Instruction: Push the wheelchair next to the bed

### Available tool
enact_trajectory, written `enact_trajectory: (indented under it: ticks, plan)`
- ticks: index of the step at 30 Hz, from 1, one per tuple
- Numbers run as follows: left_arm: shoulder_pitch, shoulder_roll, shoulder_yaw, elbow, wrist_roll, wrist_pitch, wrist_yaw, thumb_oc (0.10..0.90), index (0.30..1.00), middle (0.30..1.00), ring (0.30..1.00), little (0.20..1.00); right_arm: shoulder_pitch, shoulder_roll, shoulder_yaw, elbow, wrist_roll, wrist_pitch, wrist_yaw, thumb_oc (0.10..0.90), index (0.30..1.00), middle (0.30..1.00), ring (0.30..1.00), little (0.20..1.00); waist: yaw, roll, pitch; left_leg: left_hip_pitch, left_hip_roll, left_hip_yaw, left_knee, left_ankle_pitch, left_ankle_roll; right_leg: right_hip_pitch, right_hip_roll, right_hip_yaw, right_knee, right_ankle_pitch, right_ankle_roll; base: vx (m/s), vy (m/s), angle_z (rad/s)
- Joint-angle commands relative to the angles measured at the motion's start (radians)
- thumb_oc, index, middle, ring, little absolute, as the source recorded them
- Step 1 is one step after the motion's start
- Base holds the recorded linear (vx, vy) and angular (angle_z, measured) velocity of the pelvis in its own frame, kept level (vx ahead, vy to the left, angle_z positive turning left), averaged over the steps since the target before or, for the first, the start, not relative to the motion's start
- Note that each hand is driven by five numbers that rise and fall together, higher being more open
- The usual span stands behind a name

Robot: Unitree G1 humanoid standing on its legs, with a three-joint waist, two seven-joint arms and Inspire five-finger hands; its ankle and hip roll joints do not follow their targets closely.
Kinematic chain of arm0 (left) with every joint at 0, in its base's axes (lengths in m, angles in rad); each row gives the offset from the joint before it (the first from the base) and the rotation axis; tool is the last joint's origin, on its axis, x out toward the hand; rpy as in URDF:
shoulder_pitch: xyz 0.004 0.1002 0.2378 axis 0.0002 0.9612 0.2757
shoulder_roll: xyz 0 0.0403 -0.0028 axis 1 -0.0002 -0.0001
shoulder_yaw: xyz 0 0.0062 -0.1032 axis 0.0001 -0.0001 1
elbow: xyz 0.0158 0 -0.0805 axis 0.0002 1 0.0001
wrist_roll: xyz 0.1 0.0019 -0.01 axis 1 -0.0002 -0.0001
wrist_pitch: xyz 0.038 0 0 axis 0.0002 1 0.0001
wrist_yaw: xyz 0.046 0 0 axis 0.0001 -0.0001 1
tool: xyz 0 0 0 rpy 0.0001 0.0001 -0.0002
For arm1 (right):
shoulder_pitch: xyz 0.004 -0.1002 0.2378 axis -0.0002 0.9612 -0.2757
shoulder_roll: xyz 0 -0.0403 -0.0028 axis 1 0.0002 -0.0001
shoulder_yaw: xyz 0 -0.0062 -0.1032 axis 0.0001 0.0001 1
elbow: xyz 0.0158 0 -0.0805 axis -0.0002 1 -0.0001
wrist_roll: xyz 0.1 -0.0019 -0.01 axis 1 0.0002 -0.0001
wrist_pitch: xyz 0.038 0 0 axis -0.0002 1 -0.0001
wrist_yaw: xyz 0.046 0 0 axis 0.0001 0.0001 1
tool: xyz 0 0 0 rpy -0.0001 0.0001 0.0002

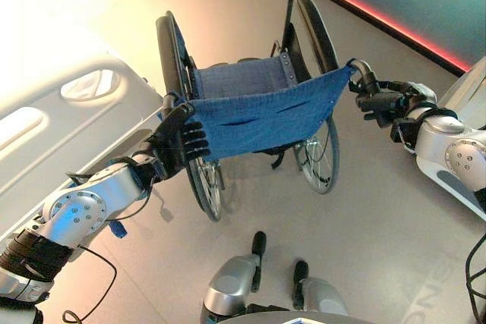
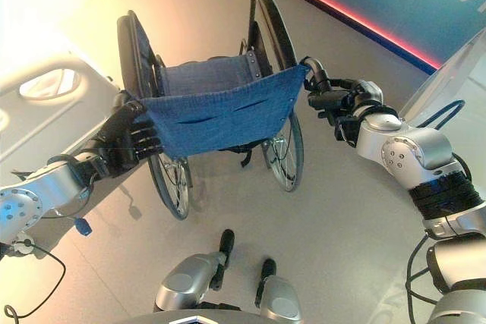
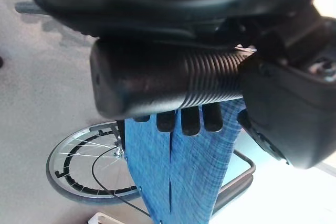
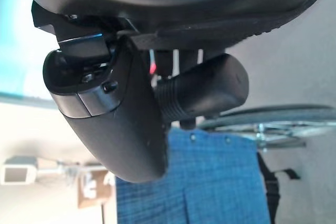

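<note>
Grey floor fills the frame, with a red-lit wall strip (image 1: 380,17) along the upper right and the bed (image 1: 68,123) at the left edge. You see the wheelchair (image 1: 258,111) at centre, its blue backrest facing you and its wheels pointing toward the top of the frame. Your left hand (image 1: 178,142) sits at the backrest's left corner, fingers curled round the left push handle (image 3: 163,80), as the left wrist view confirms. Your right hand (image 1: 387,104) sits at the right corner, closed on the right push handle (image 4: 207,90). Both hands grip; neither is nearer than the other. The chair lies directly ahead of both hands, its long axis running from bottom to top of the frame and at a clear angle to the bed's side rail (image 1: 91,85). The left wheel (image 1: 171,51) stands close beside the bed, though whether it touches is unclear. Judged from this, the chair is nearly alongside; the coming push likely needs a forward drive with a slight bias leftward toward the bed.
</note>
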Motion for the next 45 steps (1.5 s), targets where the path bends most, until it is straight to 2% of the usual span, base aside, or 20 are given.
enact_trajectory:
  ticks: [1,10,12,15,18,22,23,24,25,28,30,34,37,38,40,41,42,43,44,45]
  plan:
    - [-0.353,-0.066,0.071,0.003,0.088,-0.229,-0.026,0.400,0.300,0.300,0.300,0.300,0.057,0.054,0.139,-0.302,0.195,-0.087,0.137,0.400,0.300,0.300,0.300,0.300,-0.164,-0.004,-0.179,-0.034,-0.001,-0.071,0.070,-0.042,-0.002,0.079,0.066,-0.086,-0.079,0.086,-0.052,0.06,0.045,0.00]
    - [-0.403,-0.083,0.019,0.035,0.108,-0.216,-0.011,0.400,0.300,0.300,0.300,0.300,0.029,0.080,0.167,-0.291,0.202,-0.102,0.099,0.400,0.300,0.300,0.300,0.300,-0.180,0.008,-0.168,-0.003,-0.014,-0.072,0.074,-0.070,0.026,0.038,0.062,-0.078,-0.015,0.067,-0.050,0.10,0.086,0.01]
    - [-0.417,-0.078,0.008,0.046,0.102,-0.221,-0.014,0.400,0.300,0.300,0.300,0.300,0.022,0.079,0.168,-0.289,0.207,-0.108,0.098,0.400,0.300,0.300,0.300,0.300,-0.182,0.011,-0.160,-0.011,-0.016,-0.069,0.090,-0.079,0.034,0.019,0.073,-0.076,0.045,0.041,-0.053,0.07,0.101,0.01]
    - [-0.424,-0.075,0.015,0.051,0.103,-0.215,-0.001,0.400,0.300,0.300,0.300,0.300,0.018,0.091,0.181,-0.292,0.208,-0.123,0.095,0.400,0.300,0.300,0.300,0.300,-0.179,0.013,-0.140,-0.005,-0.017,-0.043,0.105,-0.089,0.053,-0.061,0.086,-0.114,0.258,0.068,-0.025,0.08,0.102,-0.06]
    - [-0.415,-0.076,0.033,0.047,0.096,-0.209,0.021,0.400,0.300,0.300,0.300,0.300,0.012,0.102,0.194,-0.295,0.212,-0.120,0.094,0.400,0.300,0.300,0.300,0.300,-0.174,0.017,-0.137,0.016,-0.010,-0.016,0.105,-0.094,0.052,-0.085,0.077,-0.150,0.330,0.085,-0.014,0.15,0.069,-0.18]
    - [-0.414,-0.080,0.043,0.047,0.099,-0.202,0.056,0.400,0.300,0.300,0.300,0.300,0.000,0.115,0.210,-0.280,0.204,-0.112,0.107,0.400,0.300,0.300,0.300,0.300,-0.188,0.005,-0.136,0.061,-0.026,-0.015,0.112,-0.120,0.037,-0.074,0.069,-0.164,0.136,0.097,-0.028,0.28,-0.012,-0.24]
    - [-0.421,-0.085,0.032,0.053,0.100,-0.217,0.063,0.400,0.300,0.300,0.300,0.300,-0.001,0.108,0.213,-0.275,0.197,-0.117,0.119,0.400,0.300,0.300,0.300,0.300,-0.206,-0.004,-0.132,0.082,-0.044,-0.017,0.118,-0.143,0.033,-0.105,0.041,-0.161,0.038,0.150,-0.017,0.26,-0.051,0.09]
    - [-0.423,-0.086,0.027,0.057,0.101,-0.222,0.064,0.400,0.300,0.300,0.300,0.300,0.000,0.106,0.215,-0.273,0.194,-0.120,0.125,0.400,0.300,0.300,0.300,0.300,-0.214,-0.003,-0.128,0.092,-0.046,-0.019,0.122,-0.154,0.033,-0.107,0.035,-0.165,0.010,0.170,-0.010,0.42,-0.093,0.25]
    - [-0.426,-0.095,0.018,0.074,0.111,-0.235,0.056,0.400,0.300,0.300,0.300,0.300,0.002,0.100,0.220,-0.269,0.190,-0.129,0.136,0.400,0.300,0.300,0.300,0.300,-0.239,-0.007,-0.120,0.126,-0.056,-0.021,0.125,-0.187,0.032,-0.148,0.012,-0.144,-0.059,0.258,0.021,0.34,-0.085,0.17]
    - [-0.431,-0.104,0.004,0.092,0.121,-0.235,0.053,0.400,0.300,0.300,0.300,0.300,0.012,0.093,0.219,-0.281,0.198,-0.122,0.133,0.400,0.300,0.300,0.300,0.300,-0.275,-0.014,-0.115,0.179,-0.061,-0.032,0.136,-0.242,0.032,-0.212,-0.025,-0.097,-0.150,0.375,0.057,0.44,-0.135,0.13]
    - [-0.434,-0.112,0.004,0.106,0.129,-0.218,0.048,0.400,0.300,0.300,0.300,0.300,0.026,0.090,0.202,-0.291,0.203,-0.109,0.129,0.400,0.300,0.300,0.300,0.300,-0.296,-0.013,-0.115,0.213,-0.045,-0.036,0.150,-0.277,0.038,-0.244,-0.023,-0.071,-0.136,0.387,0.057,0.49,-0.148,0.67]
    - [-0.437,-0.131,-0.002,0.130,0.135,-0.224,0.025,0.400,0.300,0.300,0.300,0.300,0.022,0.090,0.195,-0.280,0.215,-0.100,0.130,0.400,0.300,0.300,0.300,0.300,-0.311,-0.021,-0.137,0.236,-0.026,-0.038,0.194,-0.313,0.034,-0.241,-0.006,-0.078,-0.096,0.352,0.043,0.41,-0.128,0.65]
    - [-0.430,-0.127,-0.003,0.129,0.106,-0.239,0.033,0.400,0.300,0.300,0.300,0.300,-0.012,0.067,0.210,-0.258,0.248,-0.073,0.137,0.400,0.300,0.300,0.300,0.300,-0.329,-0.019,-0.177,0.258,0.075,-0.045,0.359,-0.107,-0.051,-0.226,0.039,-0.122,-0.047,0.292,-0.028,0.35,-0.143,0.54]
    - [-0.426,-0.123,-0.001,0.127,0.101,-0.242,0.032,0.400,0.300,0.300,0.300,0.300,-0.013,0.060,0.214,-0.260,0.248,-0.074,0.141,0.400,0.300,0.300,0.300,0.300,-0.327,-0.029,-0.178,0.237,0.081,-0.042,0.447,-0.050,-0.064,-0.208,0.039,-0.123,-0.055,0.285,-0.043,0.28,-0.214,0.32]
    - [-0.396,-0.112,0.019,0.106,0.096,-0.244,0.016,0.400,0.300,0.300,0.300,0.300,-0.003,0.029,0.220,-0.281,0.244,-0.083,0.152,0.400,0.300,0.300,0.300,0.300,-0.309,-0.060,-0.171,0.110,0.072,-0.055,0.735,0.022,-0.082,-0.144,0.044,-0.128,-0.064,0.255,-0.082,0.38,-0.247,0.14]
    - [-0.379,-0.101,0.035,0.090,0.084,-0.243,0.009,0.400,0.300,0.300,0.300,0.300,0.009,0.005,0.211,-0.298,0.256,-0.089,0.152,0.400,0.300,0.300,0.300,0.300,-0.294,-0.074,-0.159,0.018,0.059,-0.066,0.833,0.030,-0.072,-0.110,0.044,-0.124,-0.064,0.242,-0.094,0.37,-0.171,-0.01]
    - [-0.366,-0.097,0.045,0.076,0.077,-0.243,0.008,0.400,0.300,0.300,0.300,0.300,0.021,-0.010,0.204,-0.314,0.266,-0.095,0.148,0.400,0.300,0.300,0.300,0.300,-0.281,-0.078,-0.146,-0.045,0.056,-0.062,0.861,0.012,-0.059,-0.082,0.051,-0.124,-0.065,0.231,-0.098,0.24,-0.092,-0.03]
    - [-0.359,-0.095,0.050,0.072,0.074,-0.242,0.007,0.400,0.300,0.300,0.300,0.300,0.028,-0.015,0.200,-0.320,0.268,-0.097,0.147,0.400,0.300,0.300,0.300,0.300,-0.275,-0.082,-0.140,-0.074,0.051,-0.059,0.852,0.009,-0.053,-0.068,0.051,-0.122,-0.066,0.226,-0.099,0.38,-0.038,-0.19]
    - [-0.328,-0.092,0.070,0.053,0.074,-0.238,0.005,0.400,0.300,0.300,0.300,0.300,0.058,-0.012,0.179,-0.343,0.256,-0.090,0.139,0.400,0.300,0.300,0.300,0.300,-0.247,-0.083,-0.116,-0.143,0.047,-0.047,0.770,-0.012,-0.033,-0.013,0.064,-0.114,-0.067,0.211,-0.093,0.31,-0.008,-0.29]
    - [-0.326,-0.092,0.070,0.051,0.075,-0.238,0.006,0.400,0.300,0.300,0.300,0.300,0.061,-0.012,0.178,-0.344,0.256,-0.089,0.139,0.400,0.300,0.300,0.300,0.300,-0.245,-0.083,-0.113,-0.137,0.047,-0.045,0.768,-0.015,-0.033,-0.009,0.064,-0.112,-0.067,0.208,-0.093,0.51,0.063,-0.44]
